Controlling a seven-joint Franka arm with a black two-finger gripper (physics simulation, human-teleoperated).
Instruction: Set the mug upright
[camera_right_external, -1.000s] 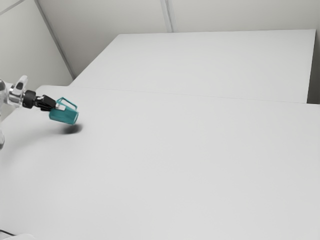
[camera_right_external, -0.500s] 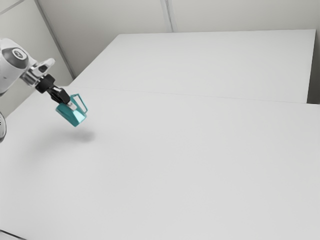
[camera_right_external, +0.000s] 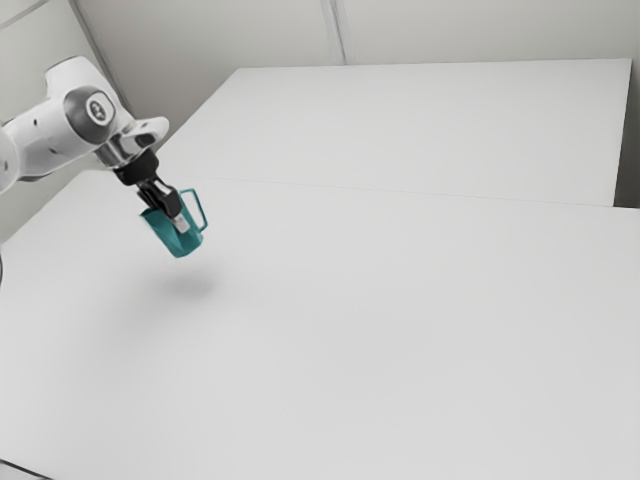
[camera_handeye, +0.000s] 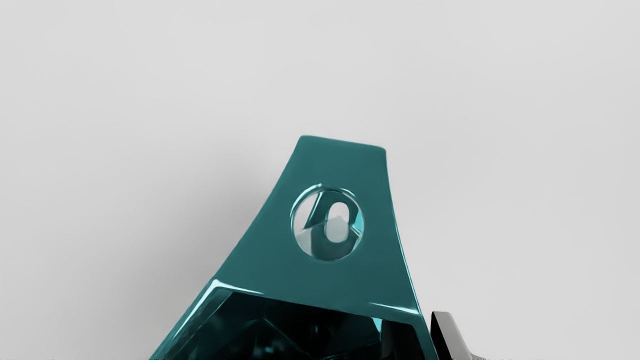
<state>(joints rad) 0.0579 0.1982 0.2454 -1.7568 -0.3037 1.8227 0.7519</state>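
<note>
White table (camera_right_external: 400, 330) below; gripper (camera_right_external: 177, 221) holds mug (camera_right_external: 186, 245) (tilted) aloft.

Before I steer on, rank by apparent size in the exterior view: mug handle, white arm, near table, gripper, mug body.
1. Near table
2. White arm
3. Mug body and gripper: too alike to rank
4. Mug handle
</note>
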